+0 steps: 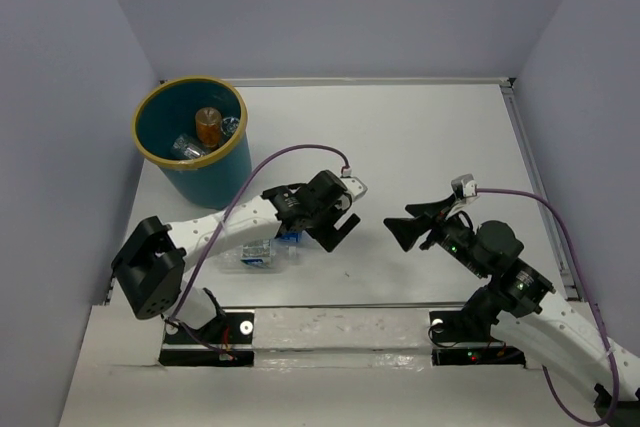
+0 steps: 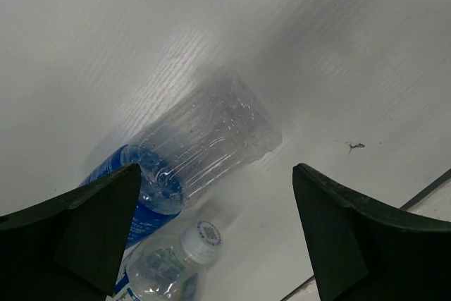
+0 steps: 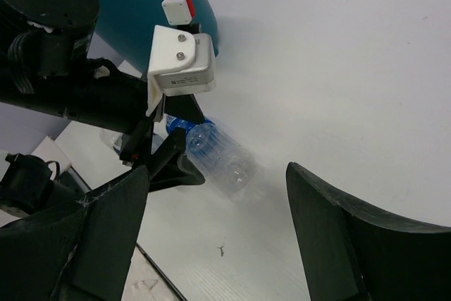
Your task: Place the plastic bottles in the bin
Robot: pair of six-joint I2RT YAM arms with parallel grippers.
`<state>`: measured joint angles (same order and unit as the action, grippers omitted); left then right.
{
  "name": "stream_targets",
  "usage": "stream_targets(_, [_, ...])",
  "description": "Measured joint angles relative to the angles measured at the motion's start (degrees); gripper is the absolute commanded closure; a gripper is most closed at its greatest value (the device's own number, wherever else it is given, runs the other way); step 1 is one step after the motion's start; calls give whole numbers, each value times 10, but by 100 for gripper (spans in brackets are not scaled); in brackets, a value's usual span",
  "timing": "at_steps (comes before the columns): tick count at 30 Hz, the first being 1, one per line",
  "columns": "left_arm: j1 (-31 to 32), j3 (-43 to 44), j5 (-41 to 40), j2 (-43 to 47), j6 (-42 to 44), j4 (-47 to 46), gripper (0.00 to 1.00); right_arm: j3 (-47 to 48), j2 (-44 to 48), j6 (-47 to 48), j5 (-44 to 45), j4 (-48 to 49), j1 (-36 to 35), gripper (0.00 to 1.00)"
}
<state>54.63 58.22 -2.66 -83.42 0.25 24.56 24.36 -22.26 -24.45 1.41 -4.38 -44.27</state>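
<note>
Lying on its side on the white tabletop (image 1: 430, 137), a see-through blue-labelled bottle (image 2: 204, 139) points its ribbed base towards the open middle, and its blue label band carries writing too blurred to read. Just beside it, nearer the arm bases, lies a capped bottle (image 2: 169, 266), also on its side. It has a blue label, and its white cap bears a small dark printed square that cannot be made out. Whether the two touch cannot be told. The left end effector (image 2: 216, 170) hangs above the blue-labelled bottle with its jaws spread wide, one over the bottle's label and the other off to its side and clear of it, holding nothing. The right end effector (image 3: 218, 170) faces the same bottle from the other side, well apart from it, with its jaws also parted and nothing between them. The bin (image 1: 190, 142), teal with a yellow rim, stands in the far left corner of the tabletop, away from both lying bottles. Inside it an orange bottle (image 1: 208, 127) stands roughly upright among clear bottles (image 1: 188, 147) whose labels cannot be read from above. A small dark mark (image 2: 356, 146) sits on the tabletop to one side of the blue-labelled bottle.
</note>
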Motion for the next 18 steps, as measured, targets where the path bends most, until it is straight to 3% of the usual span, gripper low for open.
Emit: stream_targets(18, [0,-1,-84,-104,54,-42,1,0,-6,0,-3,-6,0,17])
